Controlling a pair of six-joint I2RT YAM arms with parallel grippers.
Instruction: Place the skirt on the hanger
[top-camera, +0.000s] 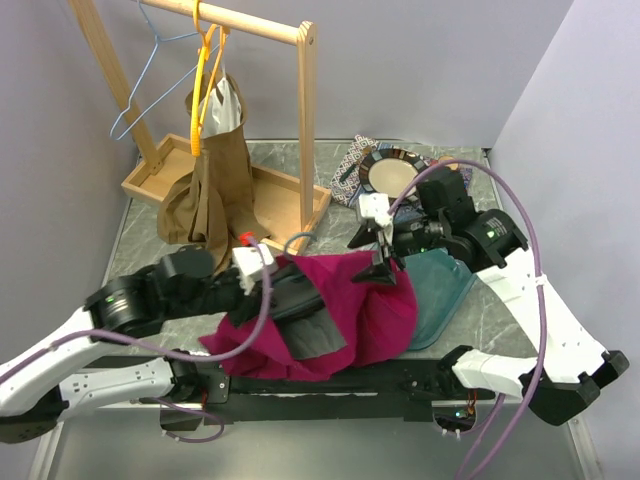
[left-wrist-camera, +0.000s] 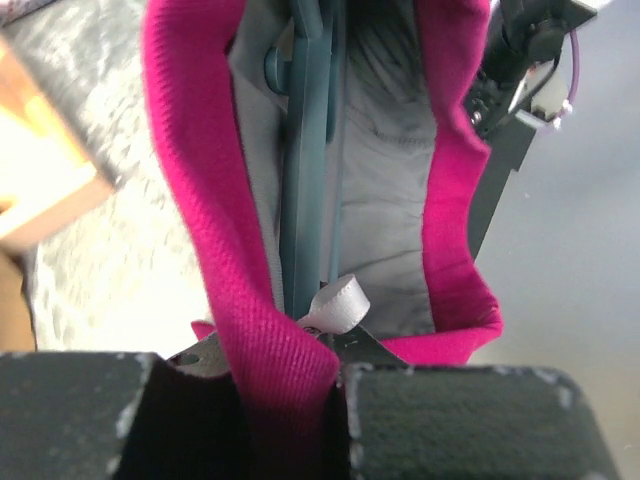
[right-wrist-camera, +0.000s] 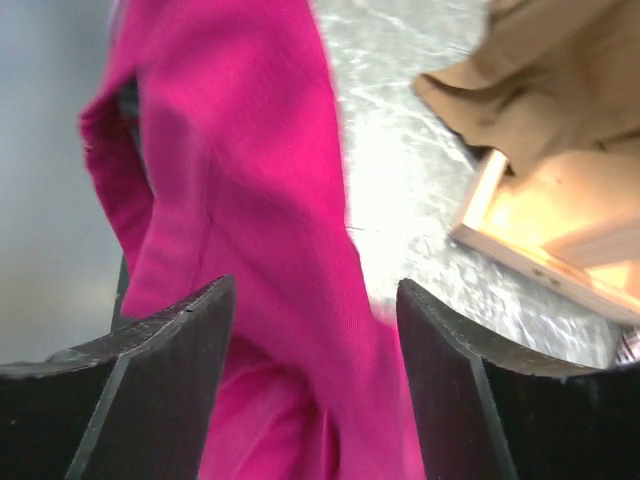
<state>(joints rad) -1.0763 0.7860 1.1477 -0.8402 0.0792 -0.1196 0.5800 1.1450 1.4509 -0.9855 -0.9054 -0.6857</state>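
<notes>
The magenta skirt (top-camera: 370, 310) hangs bunched between both arms above the table's near middle. My left gripper (top-camera: 262, 290) is shut on its waistband; in the left wrist view the magenta edge (left-wrist-camera: 200, 200) is pinched between the pads (left-wrist-camera: 335, 375), beside a white ribbon loop (left-wrist-camera: 338, 305). A teal hanger (left-wrist-camera: 305, 170) runs inside the skirt against its grey lining. My right gripper (top-camera: 385, 268) is at the skirt's upper right edge. Its fingers (right-wrist-camera: 315, 330) stand apart, with skirt cloth (right-wrist-camera: 230, 150) lying loosely between them.
A wooden rack (top-camera: 305, 120) on a tray base (top-camera: 160, 175) stands at the back left. It carries a brown garment (top-camera: 210, 190) on an orange hanger and a blue wire hanger (top-camera: 140, 95). A teal tray (top-camera: 445, 290) lies right, a plate (top-camera: 390, 172) behind it.
</notes>
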